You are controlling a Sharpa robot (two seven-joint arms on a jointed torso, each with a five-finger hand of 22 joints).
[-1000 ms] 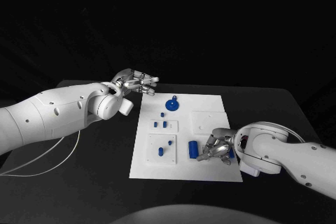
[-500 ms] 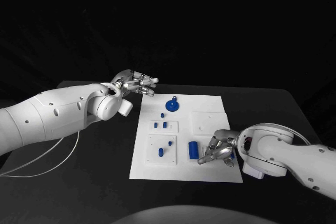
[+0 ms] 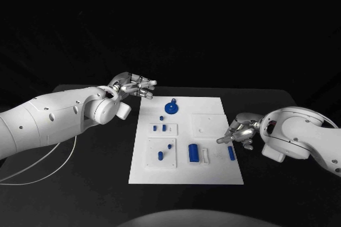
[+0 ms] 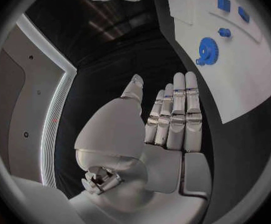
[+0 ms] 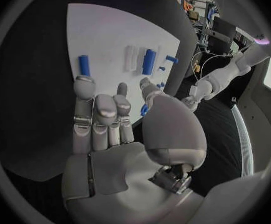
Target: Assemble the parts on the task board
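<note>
Head view shows the white board (image 3: 186, 143) in the middle of the frame on the black bench (image 3: 85, 178), with blue parts spread over it. A round gear (image 3: 171, 108) with a small tab lies near the board's upper left corner. Below it two small pegs (image 3: 162, 128) stand in a raised white block, and lower still a second block carries two more small pieces (image 3: 165, 151). A thick cylinder (image 3: 193, 153) lies lengthwise at lower centre, just beside a pale ridged holder, and a thin bar (image 3: 231, 153) lies near the board's right edge. The left hand (image 3: 135, 86) hovers at upper left of the frame, just off the board's upper left corner, fingers apart and straight, holding nothing; the left wrist view shows the same flat, empty palm (image 4: 173, 119) with the gear (image 4: 206, 49) beyond it. The right hand (image 3: 240, 131) sits at the right of the frame over the board's right edge, just above the bar; the right wrist view shows its fingers (image 5: 101, 119) curled in side by side with nothing in them, the bar (image 5: 84, 64) beyond its fingertips.
</note>
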